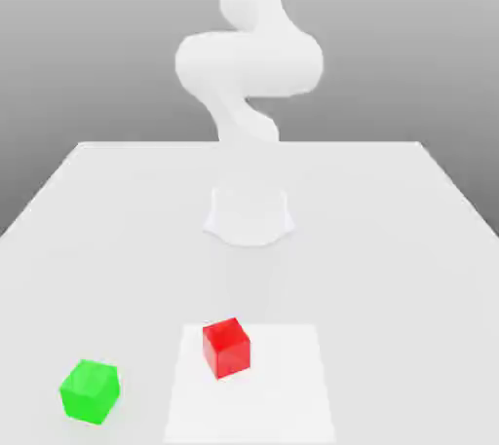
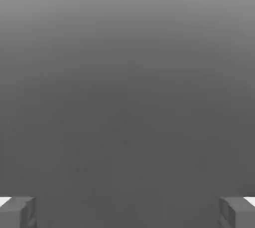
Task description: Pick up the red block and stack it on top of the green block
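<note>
Nothing stacked yet
Our gripper (image 2: pixel 127 212) gapes wide, empty; red block (image 1: pixel 226 347) and green block (image 1: pixel 90 390) sit apart, untouched.

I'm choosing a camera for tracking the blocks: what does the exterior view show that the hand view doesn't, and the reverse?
Exterior view alone: the red block on a paler square patch of the table, the green block apart from it toward the exterior view's left, and the arm rising behind them. Hand view alone: the end effector, its two fingertips spread wide with nothing between them, against plain grey. Shared: nothing I can match across both views; neither block appears between the fingertips.
</note>
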`<action>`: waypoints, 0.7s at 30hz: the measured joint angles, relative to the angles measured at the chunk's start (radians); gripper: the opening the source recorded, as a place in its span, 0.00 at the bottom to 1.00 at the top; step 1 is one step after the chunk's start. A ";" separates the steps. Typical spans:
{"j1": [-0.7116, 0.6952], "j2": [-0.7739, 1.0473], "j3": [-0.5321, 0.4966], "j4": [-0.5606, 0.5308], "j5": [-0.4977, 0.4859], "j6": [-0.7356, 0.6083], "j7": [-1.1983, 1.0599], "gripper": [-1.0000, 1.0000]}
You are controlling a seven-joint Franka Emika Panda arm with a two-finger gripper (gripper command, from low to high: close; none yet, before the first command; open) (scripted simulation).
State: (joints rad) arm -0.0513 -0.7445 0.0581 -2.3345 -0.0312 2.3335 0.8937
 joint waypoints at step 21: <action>-0.331 0.522 0.256 -0.286 -0.198 0.272 0.737 0.50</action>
State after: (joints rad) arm -0.3823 -0.2222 0.3140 -2.6210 -0.2289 2.6055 1.6306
